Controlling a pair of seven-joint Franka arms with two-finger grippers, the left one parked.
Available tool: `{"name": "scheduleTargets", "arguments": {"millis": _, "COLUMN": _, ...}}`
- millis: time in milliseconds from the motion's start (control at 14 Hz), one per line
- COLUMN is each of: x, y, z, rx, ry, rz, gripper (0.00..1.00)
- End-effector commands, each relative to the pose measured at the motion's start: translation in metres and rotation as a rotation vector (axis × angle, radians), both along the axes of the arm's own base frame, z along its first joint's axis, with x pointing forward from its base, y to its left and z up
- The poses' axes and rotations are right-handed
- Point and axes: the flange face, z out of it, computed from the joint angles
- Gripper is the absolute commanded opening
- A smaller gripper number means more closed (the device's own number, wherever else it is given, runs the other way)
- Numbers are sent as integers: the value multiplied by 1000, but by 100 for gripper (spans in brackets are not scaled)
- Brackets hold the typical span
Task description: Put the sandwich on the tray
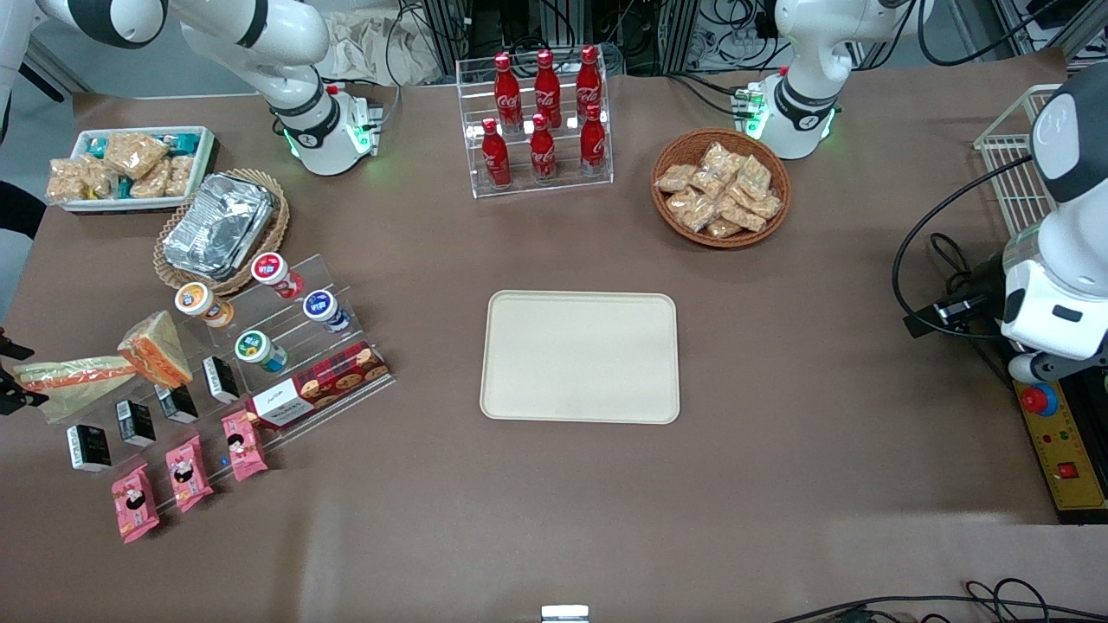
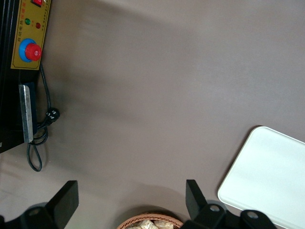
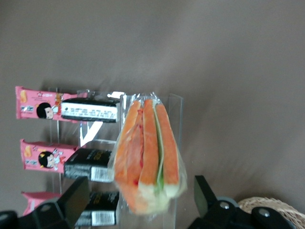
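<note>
Only Coca-Cola bottles point(image 1: 544, 117) legibly branded, gripper point(image 3: 140, 202) fingers open above sandwich point(image 3: 147, 160), not gripping, tray point(image 1: 580, 356) bare.

Wrapped sandwich point(image 1: 74, 375) lies flat (tray point(image 1: 580, 356) well apart).

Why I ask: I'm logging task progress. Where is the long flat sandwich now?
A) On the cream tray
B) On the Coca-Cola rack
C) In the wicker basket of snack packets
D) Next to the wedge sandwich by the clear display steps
D: the long flat sandwich is next to the wedge sandwich, below the open gripper, and the cream tray holds nothing.
</note>
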Motion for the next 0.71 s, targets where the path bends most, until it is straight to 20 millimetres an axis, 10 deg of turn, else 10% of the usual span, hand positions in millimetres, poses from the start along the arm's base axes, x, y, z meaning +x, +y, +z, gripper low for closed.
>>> {"name": "scheduleTargets", "arguments": {"millis": 0, "x": 0, "y": 2, "z": -4, "rx": 10, "ry": -29, "rz": -24, "gripper": 98}}
{"name": "scheduleTargets", "arguments": {"millis": 357, "x": 4, "y": -1, "z": -17, "rx": 10, "ry": -33, "rz": -27, "gripper": 91}}
{"name": "scheduleTargets", "arguments": {"millis": 643, "x": 2, "y": 0, "z": -9, "rx": 14, "ry": -39, "rz": 53, "gripper": 25}}
